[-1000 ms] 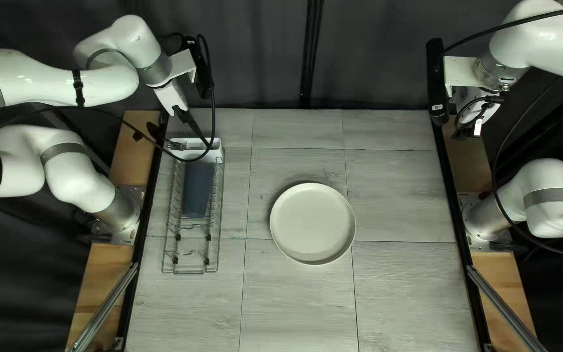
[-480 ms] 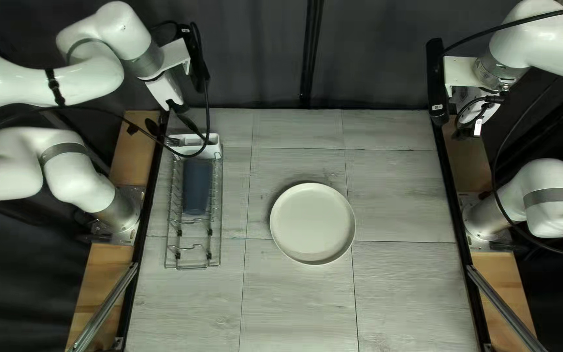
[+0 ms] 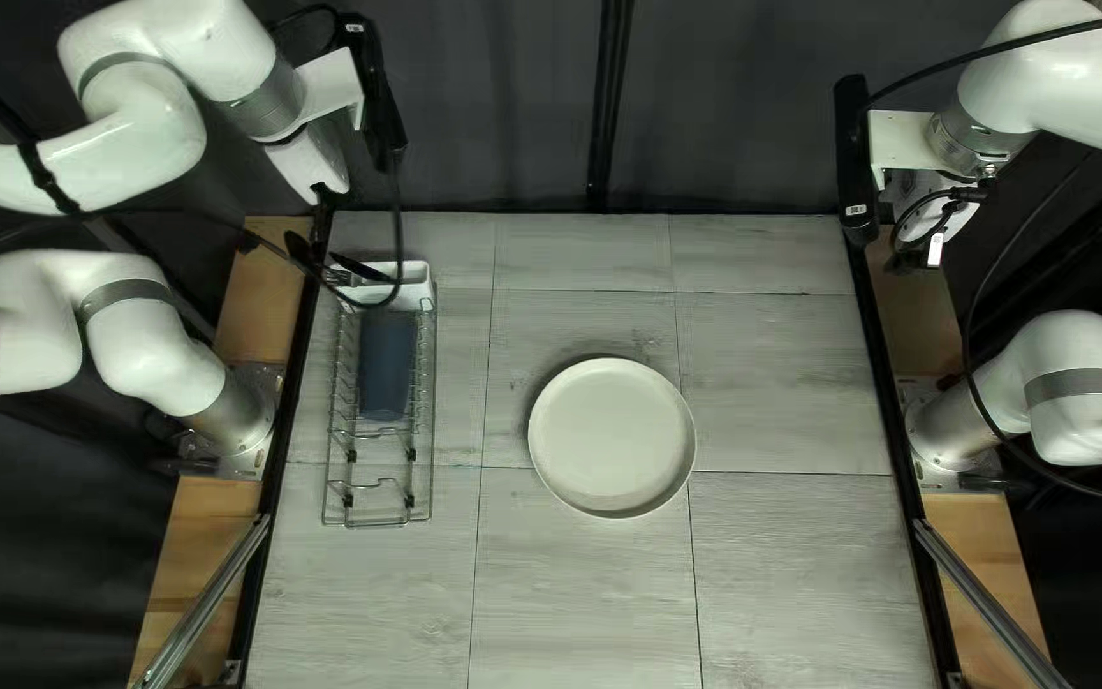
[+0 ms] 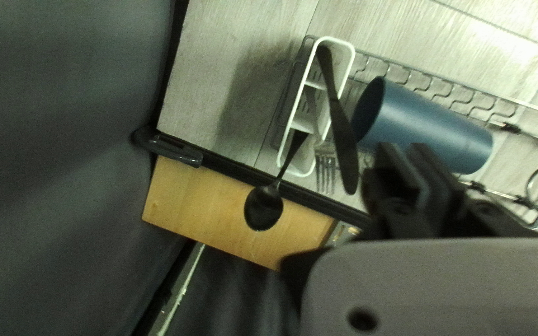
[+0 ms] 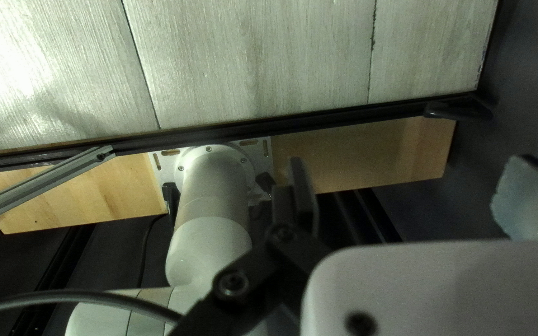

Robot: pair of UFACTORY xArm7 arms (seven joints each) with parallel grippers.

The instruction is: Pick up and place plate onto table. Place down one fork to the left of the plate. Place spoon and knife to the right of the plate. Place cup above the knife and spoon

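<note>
Plate lies flat on the pale desk, near the centre of the top left view, apparently where the setting needs it. To its left, toward the left of that view, stands a wire dish rack with the blue cup lying on its side inside. At the rack's far end, upper left, a white cutlery holder carries the black spoon, the black knife and a fork whose tines jut out beside the knife.

Beyond them, upper left, the left hand hangs over the far edge, clenched on nothing. The right hand waits released and empty at the upper right, before the dark curtain.

Fetching the fork looks like the step in hand, with most of the setting ahead. The left hand would do well to open before descending, turn its fingers across the narrow fork and close on that alone; the knife lies near enough to be pinched or dragged along. A straight lift should clear the holder's wall before any swing toward the strip between rack and plate, with a low, level release.
</note>
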